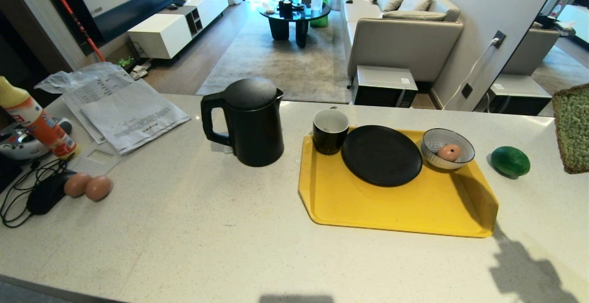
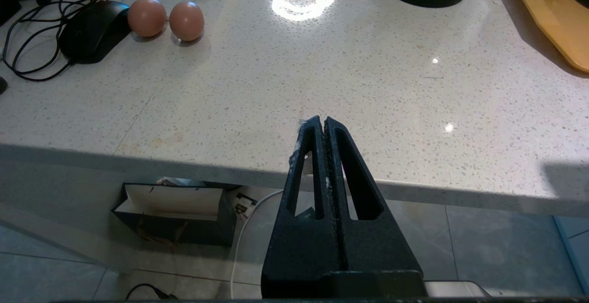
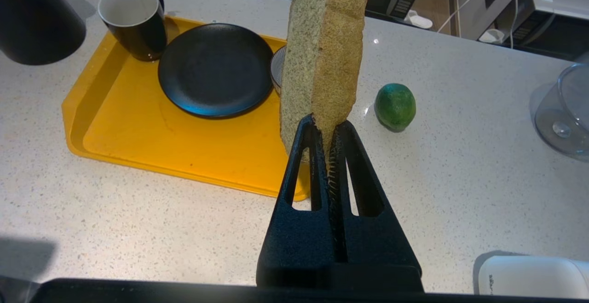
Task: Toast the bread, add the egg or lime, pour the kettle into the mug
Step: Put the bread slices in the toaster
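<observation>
My right gripper point(image 3: 326, 126) is shut on the bottom edge of the bread point(image 3: 322, 50), a thick pale green slice held upright in the air over the yellow tray's point(image 3: 152, 142) right end. In the head view only the bread point(image 1: 570, 128) shows, at the right edge. The lime point(image 1: 510, 161) lies on the counter right of the tray point(image 1: 391, 206). The mug point(image 1: 330, 130), a black plate point(image 1: 381, 155) and a striped bowl point(image 1: 432, 140) holding an egg point(image 1: 449, 152) stand on the tray. The kettle point(image 1: 251, 121) stands left of it. My left gripper point(image 2: 320, 121) hangs shut and empty at the counter's front edge.
Two loose eggs point(image 1: 87, 186) lie by a black mouse point(image 1: 46, 192) with its cable at the left. Papers point(image 1: 124, 110) and a spray bottle point(image 1: 37, 119) sit at the back left. A glass vessel point(image 3: 566, 110) and a white appliance point(image 3: 534, 275) stand to the right.
</observation>
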